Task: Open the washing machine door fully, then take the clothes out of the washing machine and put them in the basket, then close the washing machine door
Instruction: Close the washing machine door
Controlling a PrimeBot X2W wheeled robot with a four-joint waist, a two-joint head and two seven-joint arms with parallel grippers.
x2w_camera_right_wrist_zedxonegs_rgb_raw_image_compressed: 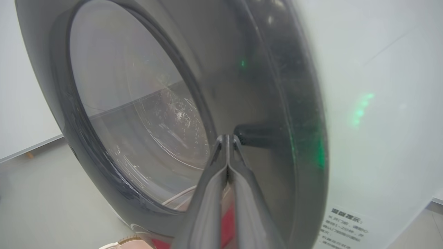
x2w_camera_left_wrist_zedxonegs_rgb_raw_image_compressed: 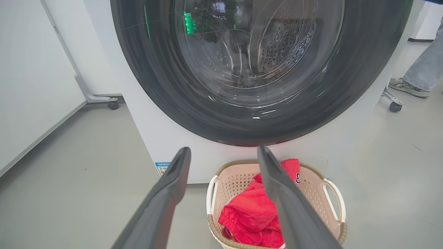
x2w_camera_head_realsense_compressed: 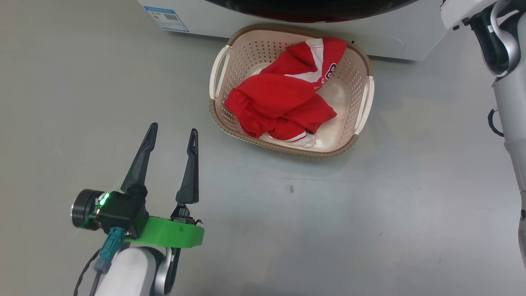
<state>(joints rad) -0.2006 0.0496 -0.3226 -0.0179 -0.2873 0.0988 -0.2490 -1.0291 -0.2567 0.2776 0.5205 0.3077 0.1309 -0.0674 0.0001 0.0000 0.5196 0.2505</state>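
The cream basket (x2w_camera_head_realsense_compressed: 246,53) stands on the floor just in front of the white washing machine (x2w_camera_head_realsense_compressed: 402,41), and the red clothes (x2w_camera_head_realsense_compressed: 279,98) lie heaped inside it. My left gripper (x2w_camera_head_realsense_compressed: 173,128) hangs open and empty to the basket's lower left, well apart from it. In the left wrist view the open fingers (x2w_camera_left_wrist_zedxonegs_rgb_raw_image_compressed: 223,149) frame the basket (x2w_camera_left_wrist_zedxonegs_rgb_raw_image_compressed: 238,164) with the clothes (x2w_camera_left_wrist_zedxonegs_rgb_raw_image_compressed: 249,211), below the washing machine door (x2w_camera_left_wrist_zedxonegs_rgb_raw_image_compressed: 155,90), which lies against the machine's front. My right gripper (x2w_camera_right_wrist_zedxonegs_rgb_raw_image_compressed: 226,137) is shut, its tips at the door's black rim (x2w_camera_right_wrist_zedxonegs_rgb_raw_image_compressed: 270,86) beside a dark recess.
My right arm (x2w_camera_head_realsense_compressed: 509,102) runs up the head view's right edge. A person's leg and shoe (x2w_camera_left_wrist_zedxonegs_rgb_raw_image_compressed: 406,86) stand right of the machine, near a caster (x2w_camera_left_wrist_zedxonegs_rgb_raw_image_compressed: 394,105). A wheeled stand leg (x2w_camera_left_wrist_zedxonegs_rgb_raw_image_compressed: 93,97) and a white wall panel (x2w_camera_left_wrist_zedxonegs_rgb_raw_image_compressed: 27,86) are on the left.
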